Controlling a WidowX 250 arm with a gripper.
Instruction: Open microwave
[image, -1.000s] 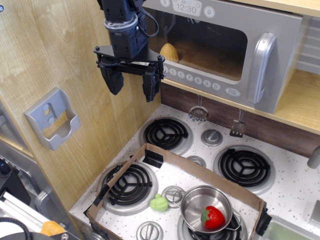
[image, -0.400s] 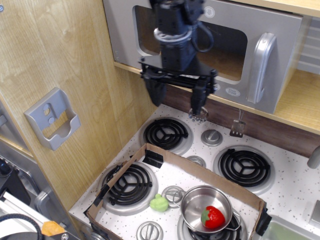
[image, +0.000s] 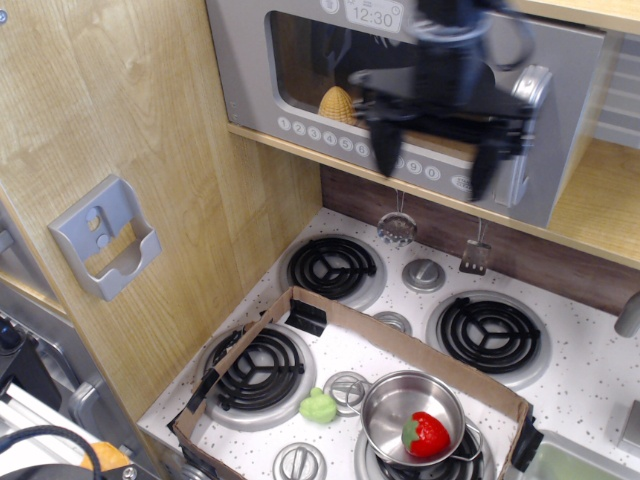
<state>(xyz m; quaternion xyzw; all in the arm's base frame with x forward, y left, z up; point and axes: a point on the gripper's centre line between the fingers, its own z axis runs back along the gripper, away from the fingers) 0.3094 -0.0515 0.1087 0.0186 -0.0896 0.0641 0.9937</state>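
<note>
The tool (image: 437, 165), fingers spread and holding nothing, hangs blurred before the microwave (image: 300, 90) on the shelf above the bench's back edge. This looks like the approach; next it should close around the silver handle (image: 532, 110), then pull.

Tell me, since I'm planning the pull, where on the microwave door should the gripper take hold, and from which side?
Probably the silver upright handle at the right edge of the microwave door. It is a raised vertical bar, so come straight at the front with one finger on each side of it. The gripper, blurred but seemingly open, hangs just left of the handle, fingers pointing down.
</note>
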